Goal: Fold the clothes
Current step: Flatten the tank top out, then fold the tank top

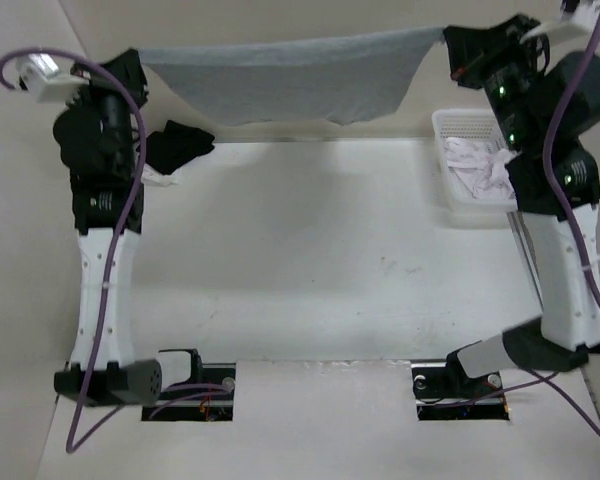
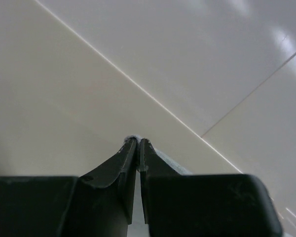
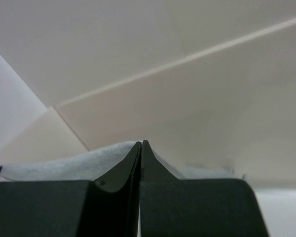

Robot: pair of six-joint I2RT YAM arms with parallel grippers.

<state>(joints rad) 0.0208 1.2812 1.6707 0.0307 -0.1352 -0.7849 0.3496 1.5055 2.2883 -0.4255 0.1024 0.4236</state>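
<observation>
The heather-grey tank top (image 1: 290,80) hangs stretched in the air across the back of the table, held by its two upper corners. My left gripper (image 1: 137,62) is shut on its left corner, and a sliver of grey fabric (image 2: 132,137) peeks out at the tips of my left gripper (image 2: 138,140). My right gripper (image 1: 450,42) is shut on the right corner. In the right wrist view grey cloth (image 3: 59,165) spreads to both sides of my right gripper (image 3: 141,143). The lower edge of the top hangs above the table.
A black garment (image 1: 178,146) lies at the back left beside the left arm. A white basket (image 1: 450,125) with a white-pinkish cloth (image 1: 480,170) stands at the back right, by the right arm. Both wrist views look up at pale walls.
</observation>
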